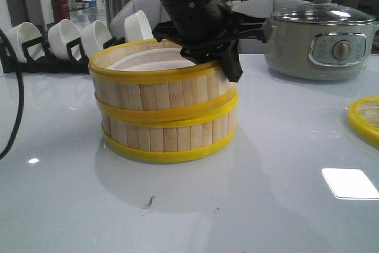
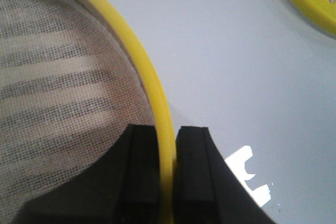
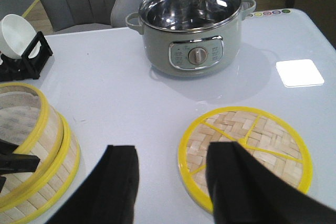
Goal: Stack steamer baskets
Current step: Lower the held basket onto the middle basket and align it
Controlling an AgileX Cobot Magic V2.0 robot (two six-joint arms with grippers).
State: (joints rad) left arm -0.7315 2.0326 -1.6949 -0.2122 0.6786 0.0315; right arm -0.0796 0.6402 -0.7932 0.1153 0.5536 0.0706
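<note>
The upper steamer basket (image 1: 155, 78) already sits on the lower steamer basket (image 1: 169, 137) at mid-table, slightly skewed. The left gripper (image 2: 167, 169) is closed on the upper basket's yellow rim; straightening it, then release, is what remains. The right gripper (image 3: 170, 174) hangs open, empty, above the woven lid (image 3: 252, 145).

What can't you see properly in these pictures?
- Lower basket: its inside is covered by the upper basket in the front view.
- Lid: cut off by the front view's right edge.
- Left claw: its lower part is cut off in the left wrist view.
- Pot button labels: too small in the right wrist view.
</note>
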